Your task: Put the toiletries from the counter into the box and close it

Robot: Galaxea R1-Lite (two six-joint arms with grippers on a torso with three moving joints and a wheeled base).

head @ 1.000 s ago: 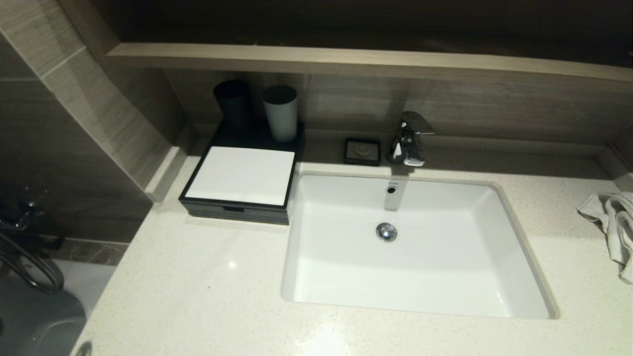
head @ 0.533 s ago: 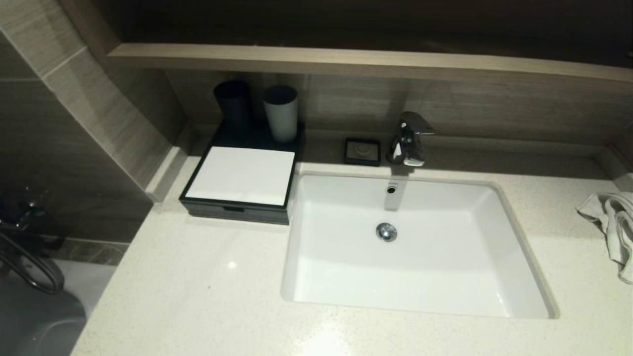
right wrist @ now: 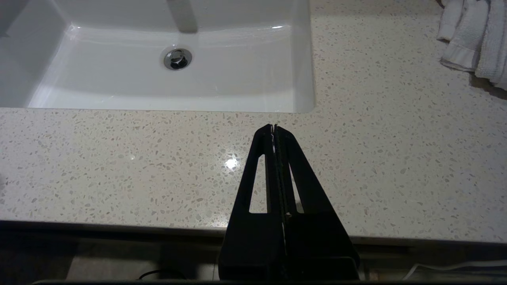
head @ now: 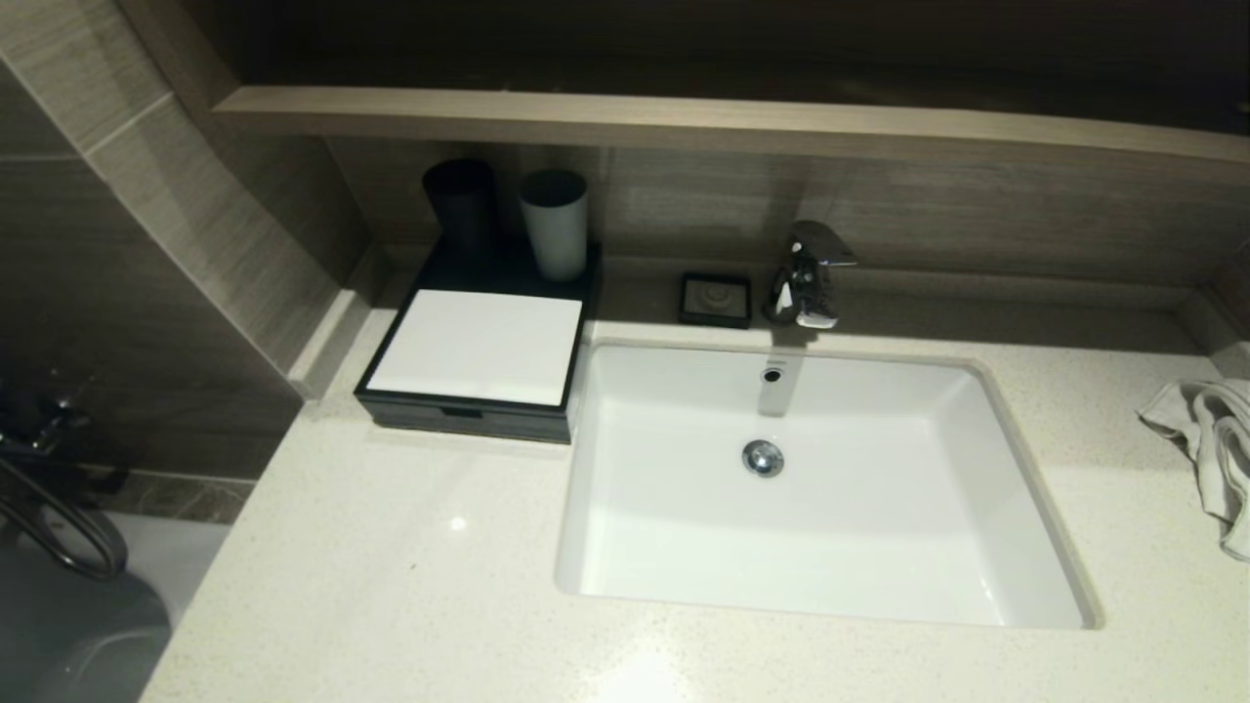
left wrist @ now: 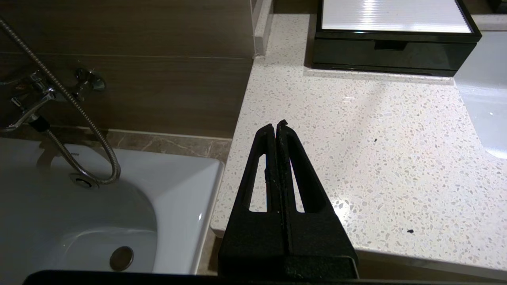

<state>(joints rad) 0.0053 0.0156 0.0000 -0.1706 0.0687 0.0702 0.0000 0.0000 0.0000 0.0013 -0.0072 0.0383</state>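
1. While neither arm shows in the head view, each wrist camera shows its own gripper, and both sit low at the near edge of the counter (head: 391,586).
2. In its wrist view the left gripper (left wrist: 277,124) has its two black fingers pressed flat together, holding nothing, above the counter's near left corner, where the stone ends beside a white bathtub (left wrist: 79,221) with a metal shower hose (left wrist: 75,122).
3. Seen from its own wrist, the right gripper (right wrist: 274,127) is likewise pinched closed and empty, above the front strip of counter just before the basin (head: 684,547).
4. At the counter's back left, the box (head: 479,347) stands with its right side just beside the basin's left rim; its white top panel lies flat and its drawer front sits flush, so it looks closed.
5. On the black rear part of the box stand two cups, a black cup (head: 459,205) and, to its right, a grey-white cup (head: 555,223), both upright against the wall.
6. Behind the basin sit a small black soap dish (head: 716,298) and, just right of it, a chrome tap (head: 809,273).
7. A crumpled white towel (head: 1211,449) lies at the counter's far right edge, well apart from the box.
8. No toiletries can be made out on the visible counter.
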